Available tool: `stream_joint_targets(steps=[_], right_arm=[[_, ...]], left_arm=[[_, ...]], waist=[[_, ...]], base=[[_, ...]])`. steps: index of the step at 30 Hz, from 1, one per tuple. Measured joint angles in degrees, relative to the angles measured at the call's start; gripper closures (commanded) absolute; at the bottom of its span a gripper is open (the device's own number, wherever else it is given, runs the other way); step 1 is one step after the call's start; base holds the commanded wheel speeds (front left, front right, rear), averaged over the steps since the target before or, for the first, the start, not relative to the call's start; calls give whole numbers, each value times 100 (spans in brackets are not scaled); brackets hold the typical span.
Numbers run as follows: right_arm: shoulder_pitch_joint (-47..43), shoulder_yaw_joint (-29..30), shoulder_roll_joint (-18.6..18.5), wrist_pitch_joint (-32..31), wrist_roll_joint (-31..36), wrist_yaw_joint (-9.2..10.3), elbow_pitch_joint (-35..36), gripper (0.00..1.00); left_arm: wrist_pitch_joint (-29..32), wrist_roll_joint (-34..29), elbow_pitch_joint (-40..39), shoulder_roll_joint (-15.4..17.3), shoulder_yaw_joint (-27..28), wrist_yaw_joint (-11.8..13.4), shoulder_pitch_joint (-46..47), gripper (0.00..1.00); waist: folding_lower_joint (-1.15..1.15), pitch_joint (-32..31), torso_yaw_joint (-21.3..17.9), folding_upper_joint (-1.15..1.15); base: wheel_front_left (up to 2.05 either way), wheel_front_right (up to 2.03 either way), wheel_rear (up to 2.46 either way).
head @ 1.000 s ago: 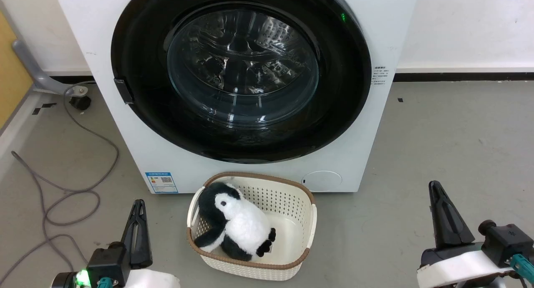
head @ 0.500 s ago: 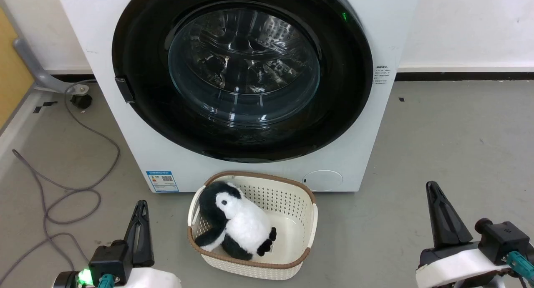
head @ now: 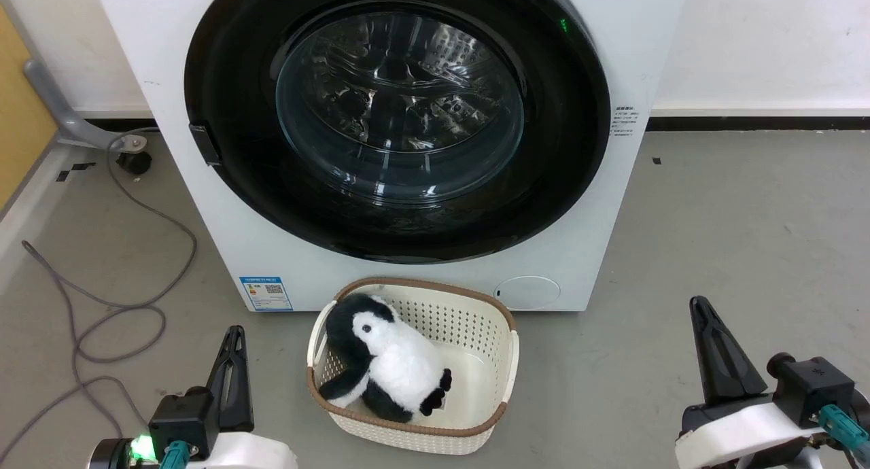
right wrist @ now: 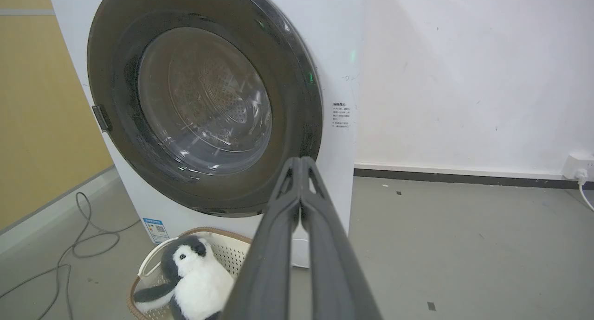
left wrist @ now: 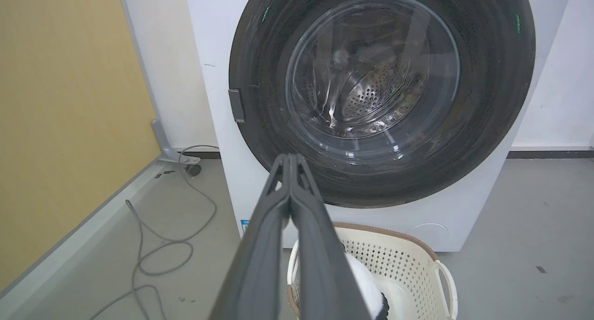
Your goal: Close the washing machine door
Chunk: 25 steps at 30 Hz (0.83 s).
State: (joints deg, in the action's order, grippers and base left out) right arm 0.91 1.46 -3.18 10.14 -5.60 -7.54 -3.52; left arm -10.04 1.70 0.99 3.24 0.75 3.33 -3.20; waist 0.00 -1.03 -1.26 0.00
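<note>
The white washing machine [head: 421, 279] fills the upper middle of the head view. Its round glossy black door [head: 224, 68] with the clear glass bowl lies flush against the machine's front; a small dark latch tab sits at its left rim. Through the glass the steel drum shows. My left gripper [head: 235, 334] is low at the left, shut and holding nothing, well short of the machine. At the lower right my right gripper [head: 698, 306] is also shut and holds nothing. In the wrist views each pair of fingers [left wrist: 290, 160] [right wrist: 300, 162] meets at the tips, pointing toward the door [left wrist: 492, 79] [right wrist: 116, 55].
A cream perforated basket [head: 499, 360] with a black and white plush penguin [head: 384, 360] stands on the grey floor right before the machine, between my arms. A grey cable [head: 122, 313] loops on the floor at the left. A yellow panel [left wrist: 60, 125] stands at the far left.
The whole head picture has drifted slightly, so the camera has moved. Both grippers sit a little closer together in the picture. The door has stayed flush with the machine.
</note>
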Motion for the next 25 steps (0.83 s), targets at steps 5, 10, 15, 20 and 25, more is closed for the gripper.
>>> stream_joint_targets(steps=[5, 10, 15, 20, 25], right_arm=[[0, -8, 0, -62, 16, 0, 25, 100], [0, -16, 0, -110, 48, 0, 38, 100], [-1, -23, 0, -188, 59, 0, 53, 100], [-1, -32, 0, -252, 104, 0, 66, 100], [-1, -38, 0, -301, 120, 0, 86, 100]], left_arm=[[65, -1, -3, -4, -7, -20, 3, 100], [119, -3, -10, -9, -11, -49, 34, 100], [170, -10, -15, -11, -16, -57, 48, 100], [240, -12, -20, -13, -18, -96, 62, 100], [299, -18, -21, -14, -21, -101, 73, 100]], waist=[[0, 7, 9, 0], [0, 13, 16, 0], [0, 19, 23, 0], [0, 25, 31, 0], [0, 31, 38, 0]], base=[[0, 0, 0], [0, 0, 0], [0, 0, 0], [0, 0, 0], [0, 0, 0]])
